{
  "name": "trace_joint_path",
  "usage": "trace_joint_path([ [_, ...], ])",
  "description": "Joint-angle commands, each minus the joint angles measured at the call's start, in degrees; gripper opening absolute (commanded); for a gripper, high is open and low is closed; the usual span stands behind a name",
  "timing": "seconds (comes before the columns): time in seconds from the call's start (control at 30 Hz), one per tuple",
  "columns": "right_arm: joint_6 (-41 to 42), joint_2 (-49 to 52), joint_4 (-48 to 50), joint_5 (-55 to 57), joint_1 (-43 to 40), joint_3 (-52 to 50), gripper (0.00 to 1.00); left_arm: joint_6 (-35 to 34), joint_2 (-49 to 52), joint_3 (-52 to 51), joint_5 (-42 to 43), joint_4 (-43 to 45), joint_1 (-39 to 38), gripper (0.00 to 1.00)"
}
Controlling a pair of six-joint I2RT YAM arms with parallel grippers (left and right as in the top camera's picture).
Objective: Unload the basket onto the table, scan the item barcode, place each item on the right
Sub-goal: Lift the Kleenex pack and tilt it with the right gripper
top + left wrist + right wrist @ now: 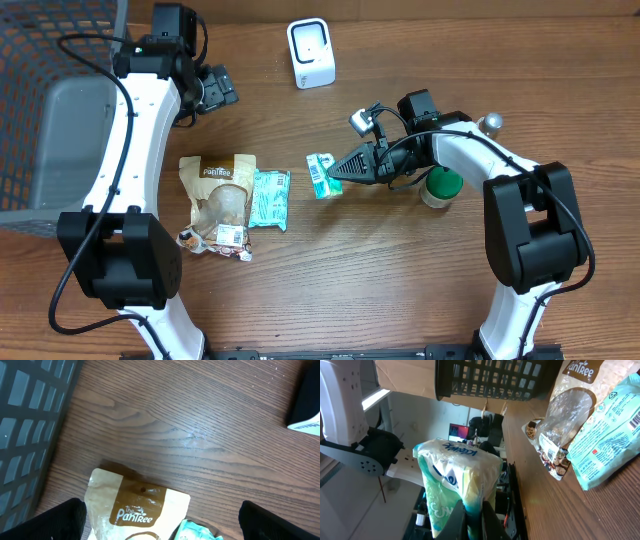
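Note:
My right gripper (338, 170) is shut on a green-and-white packet (320, 175), which it holds a little above the middle of the table. In the right wrist view the packet (455, 475) stands up out of the closed fingers (459, 519), pinched at its lower edge. The white barcode scanner (311, 54) stands at the back of the table, well apart from the packet. My left gripper (215, 90) hangs open at the back left, above the table. Its two black fingertips (60, 522) are high above the table, behind a brown pouch, without touching it.
A brown PanTree pouch (220, 200) and a teal packet (269, 198) lie side by side on the left half of the table. A dark mesh basket (50, 100) fills the far left. A green-lidded jar (440, 187) stands under the right arm.

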Motion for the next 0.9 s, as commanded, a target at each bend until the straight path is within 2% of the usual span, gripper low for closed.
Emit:
trace_joint_path([
  [0.0, -1.07, -0.79, 0.11, -1.66, 0.09, -0.35, 0.04, -0.57, -0.66, 1.07, 0.24, 0.04, -0.39, 1.00],
  [0.87, -1.07, -0.79, -0.79, 1.03, 0.09, -0.35, 0.04, -0.57, -0.66, 1.07, 0.24, 0.04, -0.39, 1.00],
])
